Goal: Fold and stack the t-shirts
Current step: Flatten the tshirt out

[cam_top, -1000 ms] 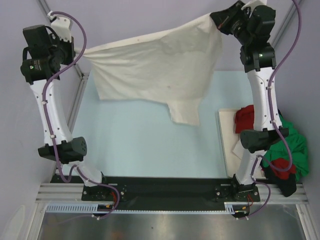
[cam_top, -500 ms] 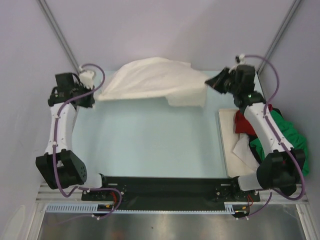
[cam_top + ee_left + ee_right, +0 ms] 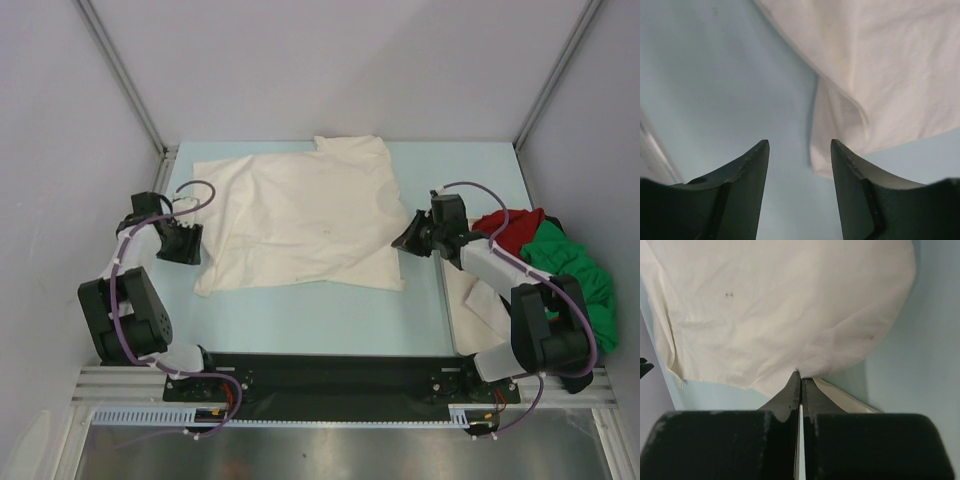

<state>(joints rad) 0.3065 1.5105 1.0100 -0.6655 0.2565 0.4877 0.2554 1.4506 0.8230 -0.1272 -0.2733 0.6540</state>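
Observation:
The cream t-shirt (image 3: 300, 215) lies spread flat on the pale blue table, with a sleeve toward the back. My left gripper (image 3: 190, 243) sits low at the shirt's left edge, open, and nothing is between its fingers (image 3: 799, 145). The shirt's corner (image 3: 840, 145) lies just ahead of them. At the shirt's right edge my right gripper (image 3: 400, 243) is shut, and its tips (image 3: 801, 375) pinch the hem of the cream cloth (image 3: 780, 305). A red t-shirt (image 3: 505, 228) and a green t-shirt (image 3: 575, 275) lie crumpled at the right.
A white board (image 3: 470, 305) lies on the table's right side, under my right arm, with the red and green pile against its far side. Metal frame posts (image 3: 125, 80) rise at the back corners. The arm bases stand at the near edge.
Both arms came down and toward the near edge, laying the hanging cream t-shirt flat on the table. The left gripper opened and let go of its corner. The right stays shut.

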